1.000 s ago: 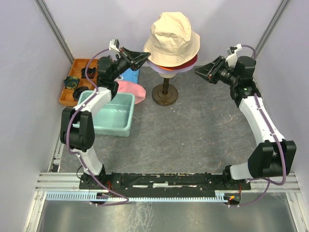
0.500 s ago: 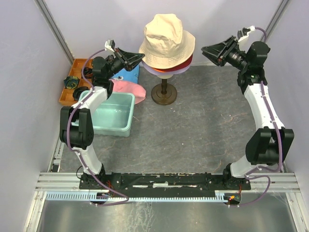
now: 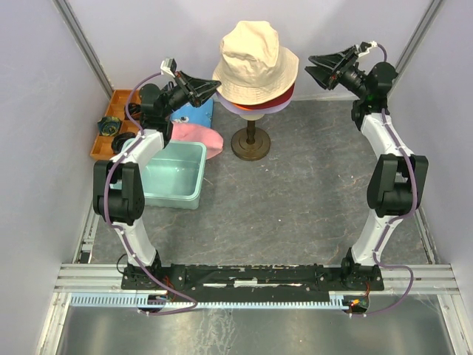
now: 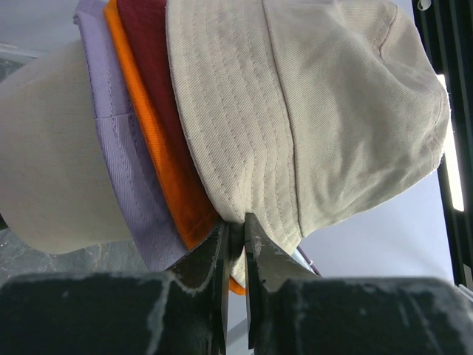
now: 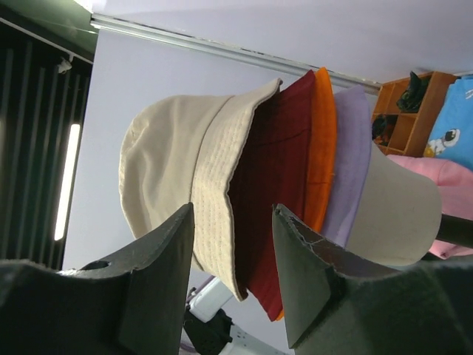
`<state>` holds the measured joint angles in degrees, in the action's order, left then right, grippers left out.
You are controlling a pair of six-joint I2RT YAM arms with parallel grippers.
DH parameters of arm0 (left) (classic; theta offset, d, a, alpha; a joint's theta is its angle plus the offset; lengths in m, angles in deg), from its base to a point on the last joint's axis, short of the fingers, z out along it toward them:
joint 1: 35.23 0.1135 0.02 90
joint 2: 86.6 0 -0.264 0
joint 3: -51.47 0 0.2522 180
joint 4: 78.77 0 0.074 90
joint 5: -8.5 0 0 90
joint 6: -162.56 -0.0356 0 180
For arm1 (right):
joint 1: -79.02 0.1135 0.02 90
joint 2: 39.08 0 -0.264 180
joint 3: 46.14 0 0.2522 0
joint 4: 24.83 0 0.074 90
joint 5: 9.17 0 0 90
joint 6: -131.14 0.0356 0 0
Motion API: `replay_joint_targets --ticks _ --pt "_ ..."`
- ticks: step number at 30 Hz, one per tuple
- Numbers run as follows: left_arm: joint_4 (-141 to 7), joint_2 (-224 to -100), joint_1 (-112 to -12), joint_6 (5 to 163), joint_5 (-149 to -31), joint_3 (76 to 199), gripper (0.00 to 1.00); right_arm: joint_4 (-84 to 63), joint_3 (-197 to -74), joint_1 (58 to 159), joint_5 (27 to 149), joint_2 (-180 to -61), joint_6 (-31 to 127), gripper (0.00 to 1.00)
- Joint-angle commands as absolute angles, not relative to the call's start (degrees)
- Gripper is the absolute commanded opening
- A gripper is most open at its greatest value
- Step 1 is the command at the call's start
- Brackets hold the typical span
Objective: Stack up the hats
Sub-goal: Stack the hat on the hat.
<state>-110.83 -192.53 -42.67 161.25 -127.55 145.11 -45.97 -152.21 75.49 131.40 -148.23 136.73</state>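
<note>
Atop a cream egg-shaped mannequin head (image 4: 52, 148) on a dark turned stand (image 3: 252, 144) at the back of the grey table (image 3: 295, 200), four soft bucket hats sit nested one over another: a lavender fabric bucket hat (image 4: 122, 148) lowest, an orange fabric bucket hat (image 4: 159, 155) over it, a dark red fabric bucket hat (image 4: 148, 52) next, and a cream-beige fabric bucket hat (image 3: 255, 59) on top, its stitched brim covering most of the others so that only their rims peek out below. The left gripper (image 4: 235, 244) reaches in from the stack's left side, its two dark fingers clenched on the very edge of the cream-beige brim, with the orange rim touching just beneath them. The right gripper (image 3: 314, 66) hangs raised to the right of the stack, near it but apart from it, its jaws spread and grasping nothing; from its own wrist camera the layered brims show in the gap between the fingers. A fifth hat, a pink fabric bucket hat (image 3: 201, 137), lies flat on the table to the left of the stand, just behind a pale teal plastic bin (image 3: 177, 177) and beside a blue patterned folded cloth (image 3: 199, 115). An orange compartmented tray (image 3: 114, 118) holding small dark items sits against the left wall, behind the bin. Both arms rise from their bases at the near edge of the table and arch toward the mannequin from either side.
</note>
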Motion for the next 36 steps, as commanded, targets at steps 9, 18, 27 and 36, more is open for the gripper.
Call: replay_joint_targets --ticks 9,18,27,36 --pt "-111.1 -192.7 -42.3 162.0 -127.5 148.2 0.05 -56.3 -157.2 77.6 130.2 -150.0 144.1 0.52" --pt "-111.5 -193.1 -42.3 162.4 -127.4 149.0 0.04 -52.4 -158.8 79.6 129.8 -150.4 141.7 0.52" --pt "-112.2 -193.3 -42.2 162.9 -127.4 149.1 0.04 -49.5 -159.4 79.7 130.2 -150.3 139.0 0.51" --pt "-112.3 -193.3 -42.3 163.0 -127.3 149.2 0.03 -47.8 -161.3 80.3 130.3 -151.3 138.1 0.52"
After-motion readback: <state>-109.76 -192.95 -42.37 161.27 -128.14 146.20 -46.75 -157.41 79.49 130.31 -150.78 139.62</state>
